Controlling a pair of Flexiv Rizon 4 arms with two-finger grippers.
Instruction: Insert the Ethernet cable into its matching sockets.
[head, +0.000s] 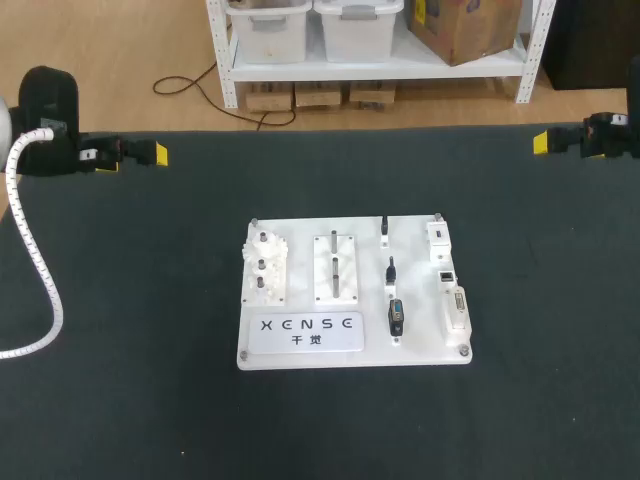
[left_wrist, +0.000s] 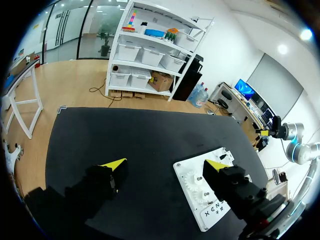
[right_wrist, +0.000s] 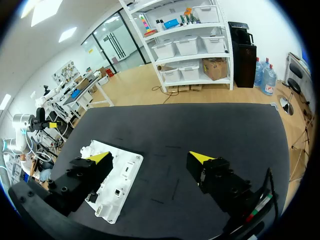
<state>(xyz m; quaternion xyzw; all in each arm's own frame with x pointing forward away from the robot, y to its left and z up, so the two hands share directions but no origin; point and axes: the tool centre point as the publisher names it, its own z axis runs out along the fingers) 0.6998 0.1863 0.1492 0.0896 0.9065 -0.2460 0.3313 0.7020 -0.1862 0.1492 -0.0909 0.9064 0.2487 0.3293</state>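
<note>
A white connector board (head: 300, 300) lies in the middle of the black table. Along its right edge sit a white block (head: 438, 238), a small dark socket (head: 446, 274) and a wider multi-pin socket (head: 457, 305). Three black plugs (head: 391, 270) stand in a column left of these. I see no loose Ethernet cable on the table. My left gripper (head: 155, 154) hangs over the far left of the table, open and empty (left_wrist: 165, 165). At the far right edge, my right gripper (head: 545, 142) is also open and empty (right_wrist: 150, 157). Both are well away from the board (left_wrist: 186, 172) (right_wrist: 125, 167).
The board also carries a white gear block (head: 265, 265), a slotted white block (head: 336, 268) and a printed label plate (head: 305, 332). A white spiral-wrapped hose (head: 40, 290) from my left arm curves over the table's left side.
</note>
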